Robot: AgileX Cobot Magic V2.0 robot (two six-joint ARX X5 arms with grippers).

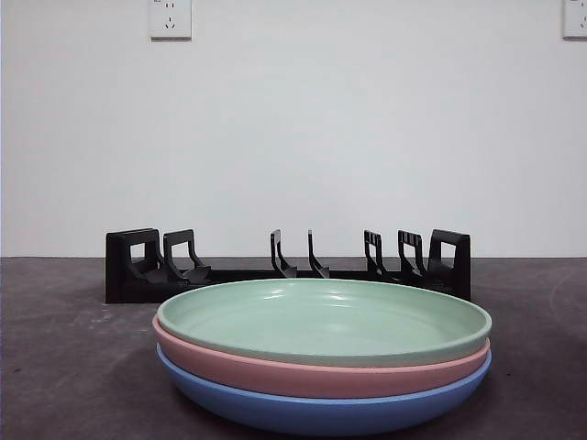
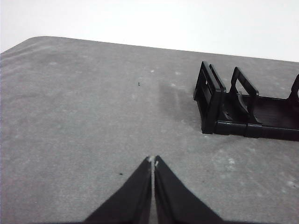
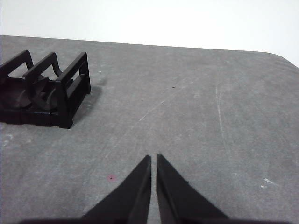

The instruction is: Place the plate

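Front view: the green plate [image 1: 323,321] tops a stack at lower centre, the rack [image 1: 287,268] behind it.

Left wrist view: left end effector [image 2: 153,161] closed, empty.

Right wrist view: right end effector [image 3: 153,158] likewise. Open wide, pinch only the top rim.

The blue plate [image 1: 321,414] ends just above the front view's lower edge; the stacked plates hide the black rack's [image 1: 147,266] middle base; both wrist views cut the rack off
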